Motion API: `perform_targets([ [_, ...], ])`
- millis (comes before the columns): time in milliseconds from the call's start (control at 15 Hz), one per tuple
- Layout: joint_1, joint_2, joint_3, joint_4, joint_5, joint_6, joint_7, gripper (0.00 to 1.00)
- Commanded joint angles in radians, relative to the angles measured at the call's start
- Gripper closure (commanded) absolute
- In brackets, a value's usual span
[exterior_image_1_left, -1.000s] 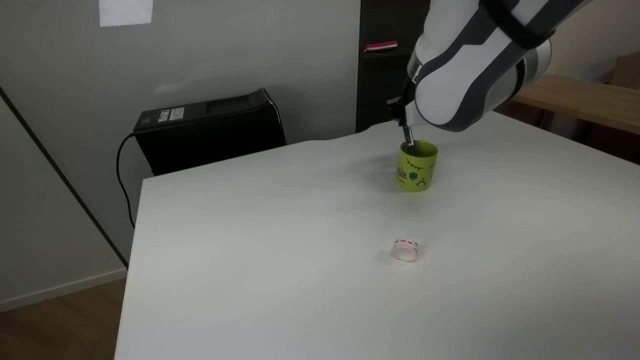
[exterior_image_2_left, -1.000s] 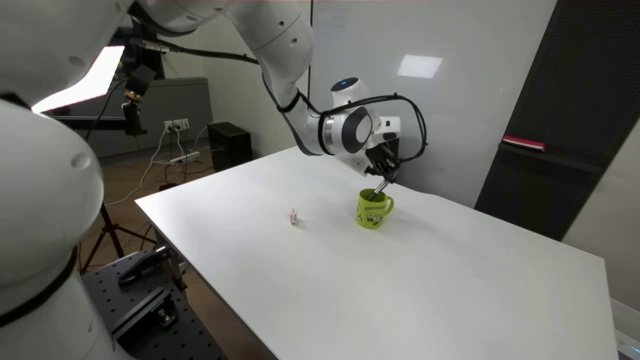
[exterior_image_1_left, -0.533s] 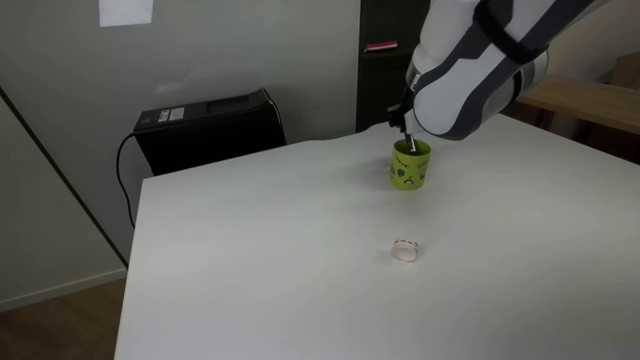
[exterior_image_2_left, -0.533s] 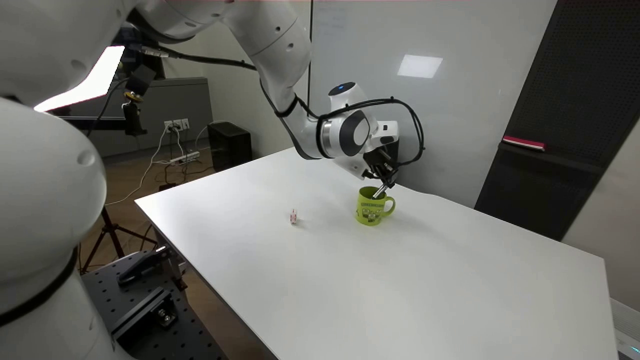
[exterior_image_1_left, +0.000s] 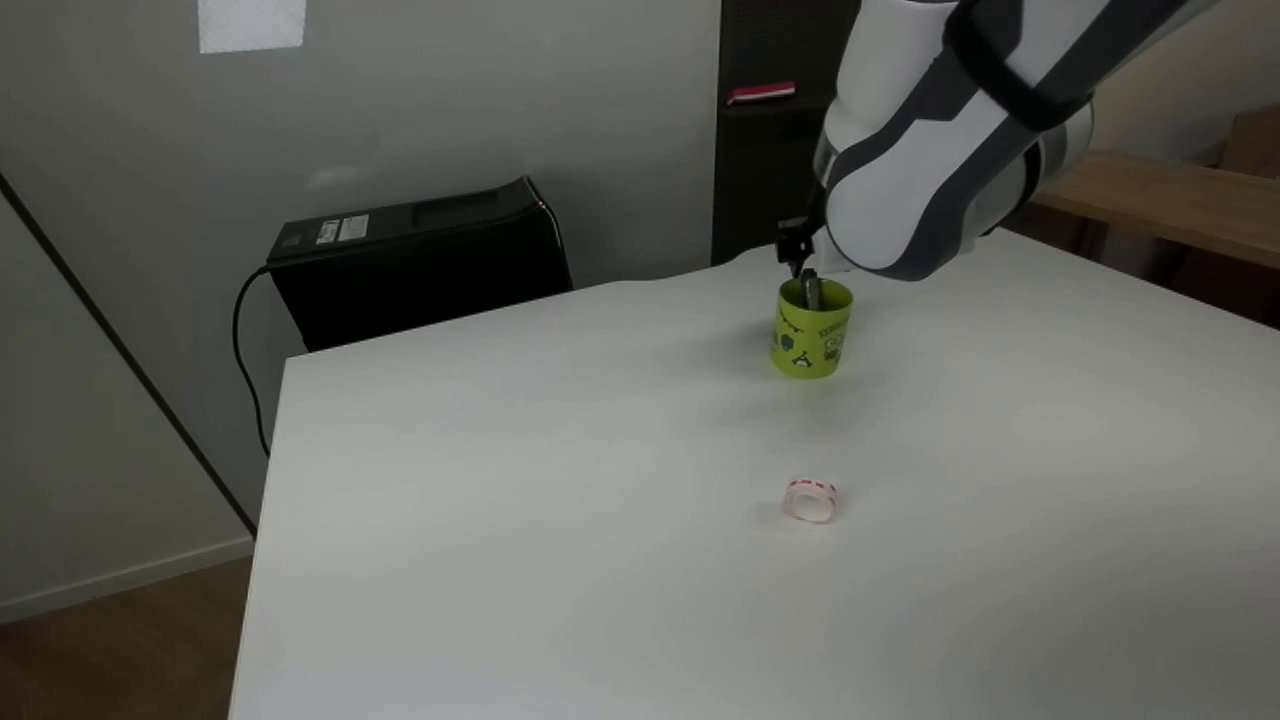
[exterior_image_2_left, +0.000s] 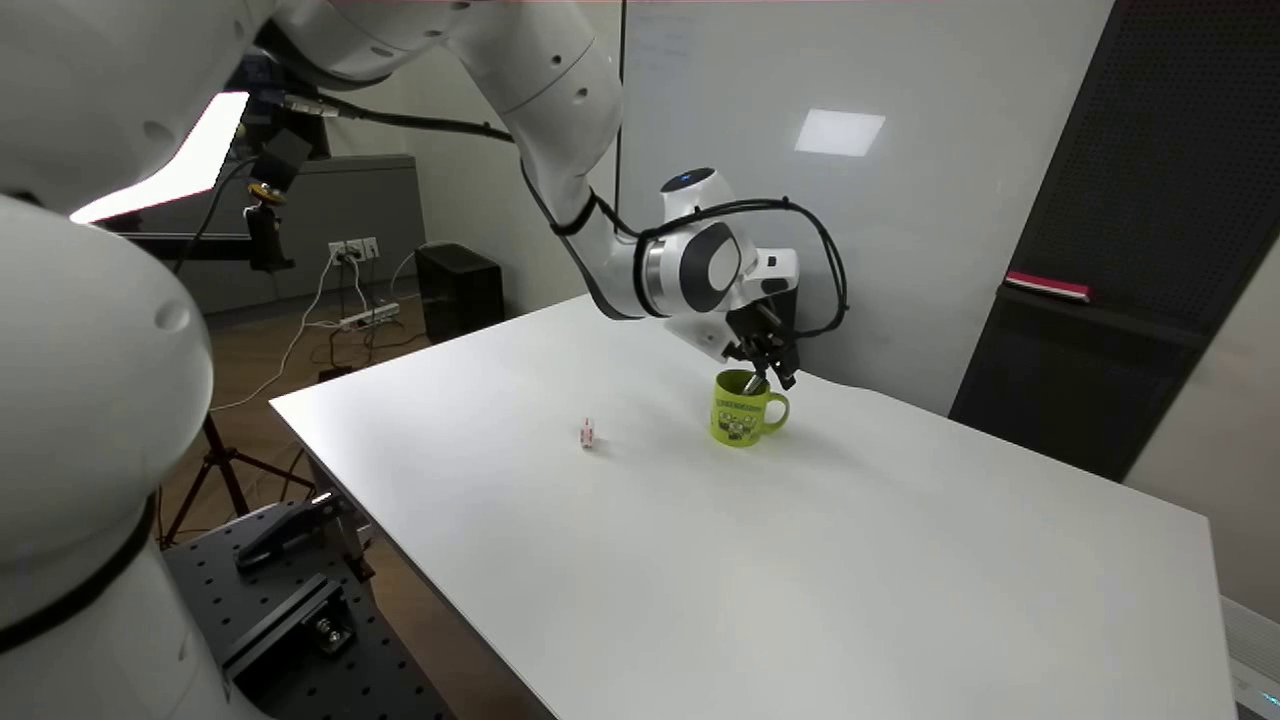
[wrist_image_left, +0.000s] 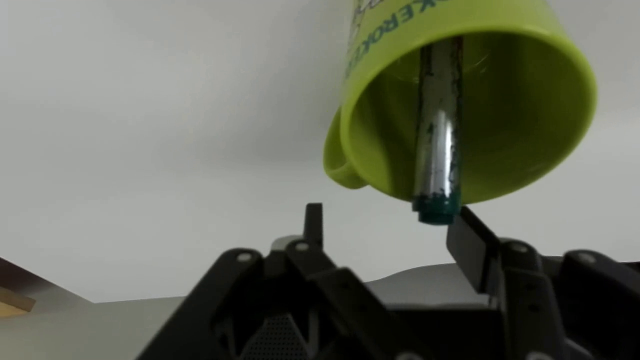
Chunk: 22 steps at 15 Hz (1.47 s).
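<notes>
Your silver-barrelled marker (wrist_image_left: 440, 140) leans inside the lime-green mug (exterior_image_1_left: 808, 345), just ahead of the jaws, which stand apart and grip nothing. Its dark-green end lies right by one of the fingertips (wrist_image_left: 470, 247); whether they touch, you can't tell. If you swing sideways with that fingertip against it, you could flick the marker across the rim or even tip the mug. The marker's long axis is steep but tilted: the dark-green end points up toward the jaws, the other drops out of sight in the mug. Well apart from the jaws, what looks like a tape roll (exterior_image_2_left: 587, 434) sits on the white desk (exterior_image_2_left: 900, 560).
</notes>
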<state>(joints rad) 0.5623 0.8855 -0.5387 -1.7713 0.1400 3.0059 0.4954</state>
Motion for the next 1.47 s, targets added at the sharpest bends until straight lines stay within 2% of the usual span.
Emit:
perform_targets([
  [0,0.003,0.015,-0.018,0.039,-0.021,-0.049,0.046,0.03],
  [133,0.003,0.003,-0.022,0.038,-0.033,-0.06,0.041,0.0],
  [467,-0.013,-0.051,-0.009,0.026,-0.062,-0.087,0.005,0.0],
  [667,-0.082,-0.121,0.076,0.016,-0.089,-0.166,-0.058,0.0],
  [933,-0.224,-0.206,0.245,0.019,-0.119,-0.309,-0.164,0.0],
  [1400,-0.415,-0.277,0.462,0.023,-0.105,-0.538,-0.328,0.0],
])
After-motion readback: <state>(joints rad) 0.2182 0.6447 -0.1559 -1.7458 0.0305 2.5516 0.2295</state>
